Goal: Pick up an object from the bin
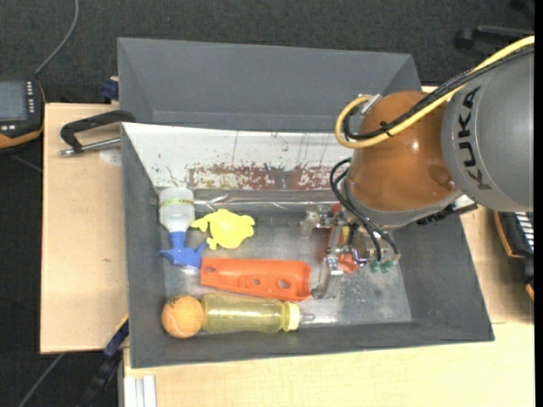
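The end effector [333, 265] sits low at centre frame, just beside the right end of the orange tool [254, 277], a placement that probably suits grasping it. Whether it is released or clenched cannot be told.

Matt metal bin [254, 91], glossy orange plastic tool [254, 278], translucent plastic bottle [246, 316]

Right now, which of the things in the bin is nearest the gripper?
The long orange-red tool, its right end beside the gripper; the yellow lump, the blue-and-white piece and the pale bottle lie farther left.
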`<action>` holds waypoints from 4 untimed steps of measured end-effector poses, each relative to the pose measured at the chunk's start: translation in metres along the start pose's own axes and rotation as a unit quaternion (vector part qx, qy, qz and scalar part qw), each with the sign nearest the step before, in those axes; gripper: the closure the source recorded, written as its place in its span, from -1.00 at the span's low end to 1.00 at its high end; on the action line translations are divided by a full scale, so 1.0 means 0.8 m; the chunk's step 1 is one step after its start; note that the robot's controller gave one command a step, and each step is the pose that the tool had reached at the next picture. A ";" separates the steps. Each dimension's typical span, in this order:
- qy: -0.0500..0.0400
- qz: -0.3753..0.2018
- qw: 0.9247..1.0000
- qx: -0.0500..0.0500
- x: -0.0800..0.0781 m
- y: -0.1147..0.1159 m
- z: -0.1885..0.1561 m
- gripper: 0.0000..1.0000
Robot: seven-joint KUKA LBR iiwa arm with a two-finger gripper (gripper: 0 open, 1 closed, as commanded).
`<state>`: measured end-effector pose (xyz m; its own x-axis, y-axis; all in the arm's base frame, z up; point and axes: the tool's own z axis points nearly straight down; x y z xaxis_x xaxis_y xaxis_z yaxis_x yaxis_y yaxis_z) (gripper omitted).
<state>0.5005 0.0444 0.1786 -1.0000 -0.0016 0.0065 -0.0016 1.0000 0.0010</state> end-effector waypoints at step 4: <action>-0.009 -0.065 0.998 -0.001 0.007 0.055 0.065 -1.00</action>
<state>0.4947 0.0887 0.1264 -0.9914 -0.1306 -0.0113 -0.1307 0.9914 0.0036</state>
